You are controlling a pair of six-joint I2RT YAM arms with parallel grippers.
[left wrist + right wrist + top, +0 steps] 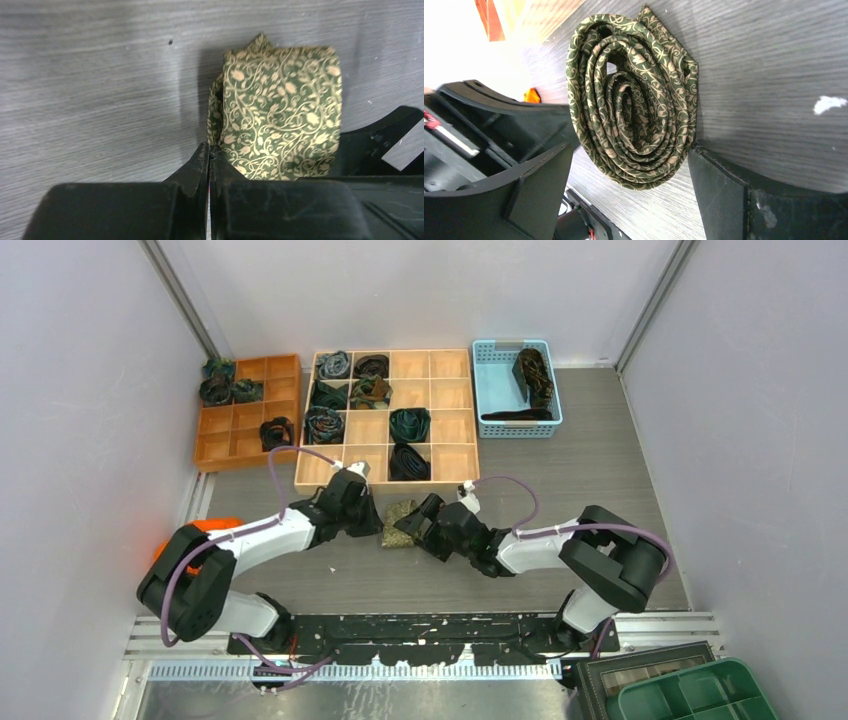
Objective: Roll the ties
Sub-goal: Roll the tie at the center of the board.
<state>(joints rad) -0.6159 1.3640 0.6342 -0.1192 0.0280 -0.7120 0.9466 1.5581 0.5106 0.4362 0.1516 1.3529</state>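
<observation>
Right end effector (pixel 634 185) jaws spread around the coiled olive-gold tie (pixel 634 105) on the surface (pixel 600 450), probably steadying it; left end effector (pixel 209 155) pinched closed, empty, just beside the tie.

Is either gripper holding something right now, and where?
The right gripper brackets the rolled tie at its sides; firm grip cannot be told. The left gripper is shut, empty.

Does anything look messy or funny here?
A little. The green-gold tie on the table is rolled, but the coil is squashed oval, with a pointed end poking out the top. The right fingers sit open either side of it; the left fingers are pressed shut beside it. Nothing spilled or torn.
</observation>
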